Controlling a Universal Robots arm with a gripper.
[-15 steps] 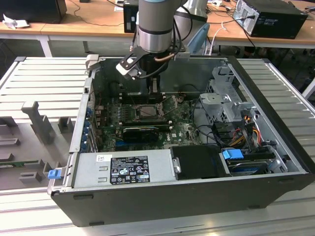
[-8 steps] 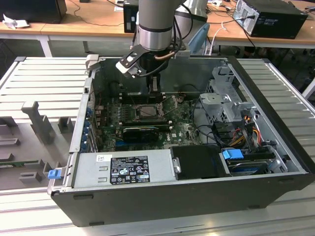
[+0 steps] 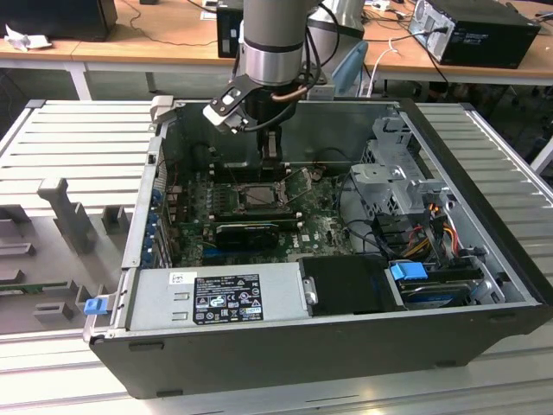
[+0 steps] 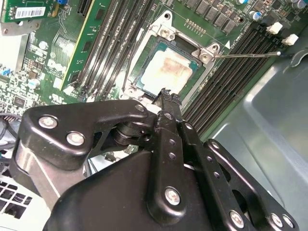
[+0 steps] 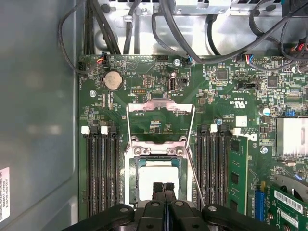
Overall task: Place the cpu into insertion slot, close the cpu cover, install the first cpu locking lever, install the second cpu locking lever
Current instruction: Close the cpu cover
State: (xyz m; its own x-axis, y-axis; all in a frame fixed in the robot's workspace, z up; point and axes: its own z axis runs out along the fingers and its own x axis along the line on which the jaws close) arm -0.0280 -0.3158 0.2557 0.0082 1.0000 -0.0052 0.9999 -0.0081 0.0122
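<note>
The gripper (image 5: 163, 186) hung low inside the computer case (image 3: 471, 173), its fingers clenched together with nothing visibly between them and its tips at one edge of the insertion slot (image 3: 259, 197). The cpu (image 5: 156, 180) lay seated in that slot, its pale top showing clear of the cpu cover (image 5: 131, 180), which appeared folded open. One thin locking lever (image 4: 248, 54) stood out over the memory slots (image 4: 231, 72), apparently unlatched. The likely risk was a slip. The narrow tips could skid off wire or frame and strike the chip or the motherboard (image 5: 144, 77), or the sprung lever could snap free.
</note>
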